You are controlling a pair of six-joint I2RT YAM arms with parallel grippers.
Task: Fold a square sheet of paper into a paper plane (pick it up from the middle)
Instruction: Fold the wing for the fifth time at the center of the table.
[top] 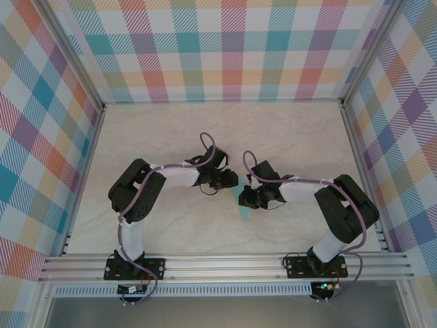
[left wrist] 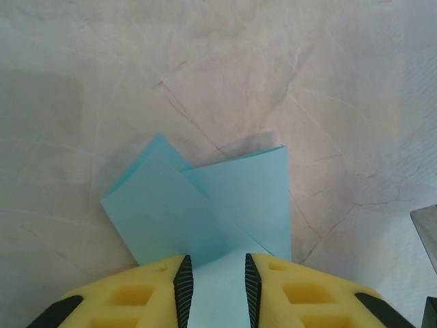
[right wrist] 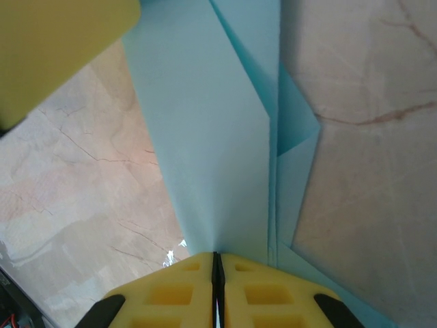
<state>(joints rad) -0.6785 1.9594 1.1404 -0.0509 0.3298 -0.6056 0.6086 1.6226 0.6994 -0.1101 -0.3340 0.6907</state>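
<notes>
The part-folded paper (left wrist: 205, 212) sits mid-table (left wrist: 355, 96) between the arms. The right fingers (right wrist: 266, 290) are pinched shut on one end, and the left fingers (left wrist: 136, 297) stand slightly apart astride the other. A pull by either arm could tear the sheet or spring its folds open.

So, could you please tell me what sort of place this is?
Probably a robot lab test cell: a left arm and a right arm bolted to an aluminium rail, a marble-patterned tabletop, and plaid panels walling it in on three sides.
</notes>
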